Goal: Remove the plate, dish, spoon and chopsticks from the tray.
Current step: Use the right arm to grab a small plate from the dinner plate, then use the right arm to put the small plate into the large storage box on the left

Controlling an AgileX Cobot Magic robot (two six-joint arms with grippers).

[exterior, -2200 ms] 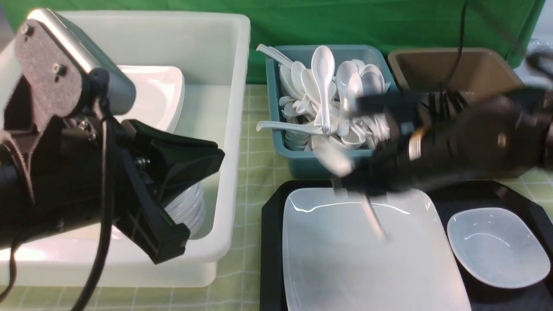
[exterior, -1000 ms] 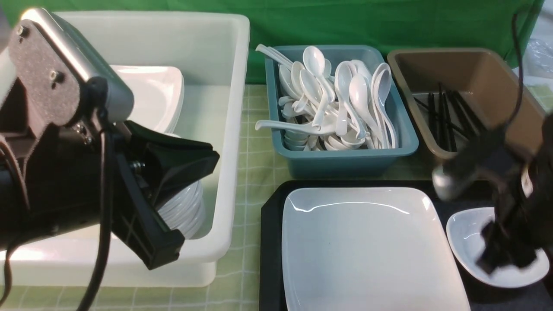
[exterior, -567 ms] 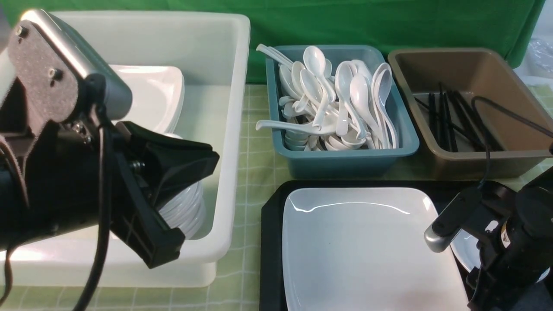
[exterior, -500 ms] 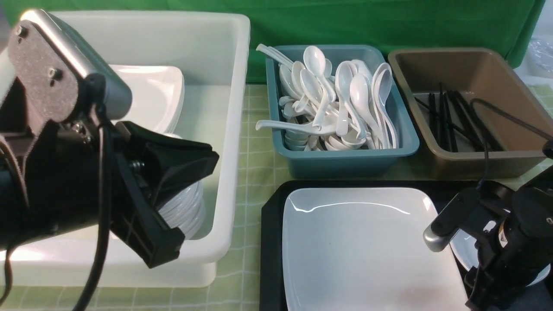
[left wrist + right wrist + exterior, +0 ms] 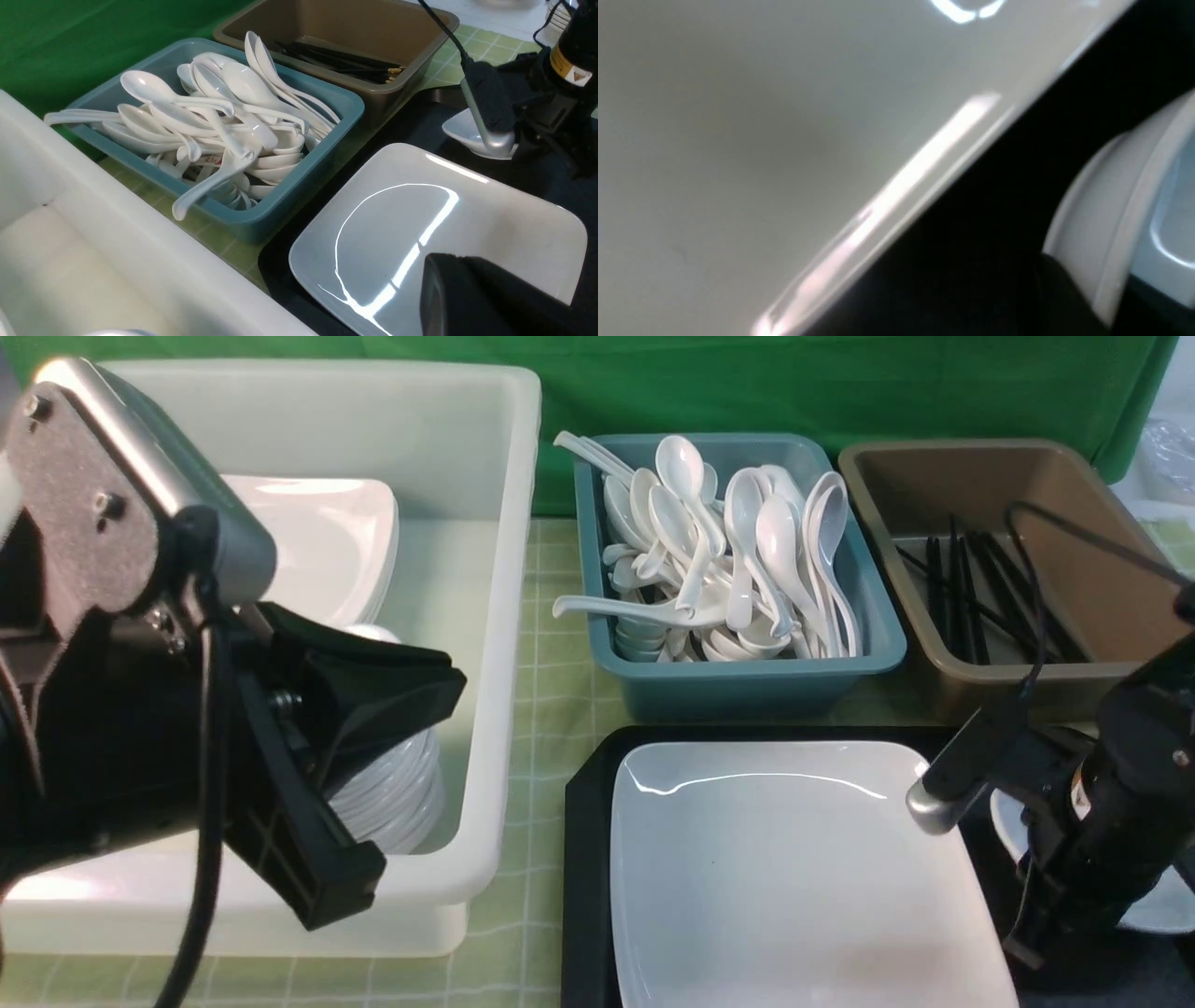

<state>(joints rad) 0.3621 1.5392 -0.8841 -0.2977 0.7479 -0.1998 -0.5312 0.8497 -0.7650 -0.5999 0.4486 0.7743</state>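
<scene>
The left arm (image 5: 112, 737) is at the far left, above the near part of the white tub (image 5: 509, 616). The tub stands on the worktop (image 5: 551, 709), which has a green checked cloth. The jaws of this arm are together and hold nothing. They point to the right and are apart from the tray, on its left side. Inside the tub, some square white plates (image 5: 327, 541) are stacked at the far side. A pile of round white bowls (image 5: 401, 793) is nearer, partly hidden behind the arm.

To the right of the tub, at the far side, stands the teal bin (image 5: 738, 691), full of white spoons (image 5: 738, 560). Just right of it stands the brown bin (image 5: 990, 686), with black chopsticks (image 5: 971, 607) lying inside.

The black tray (image 5: 583, 859) lies on the near side of these two bins. The plate (image 5: 794, 877) lies flat on the left part of the tray, and no jaws touch it.

The dish (image 5: 1158, 905) is over the right part of the tray, just beside the plate. It is mostly covered by the right arm (image 5: 1120, 803), which reaches down from the right. The jaws of this arm are closing on the rim of the dish, on the side that faces the plate. In the right wrist view, a dark finger (image 5: 1064, 303) lies against the outside of that rim. I cannot tell whether the dish rests on the tray or is lifted from it.
</scene>
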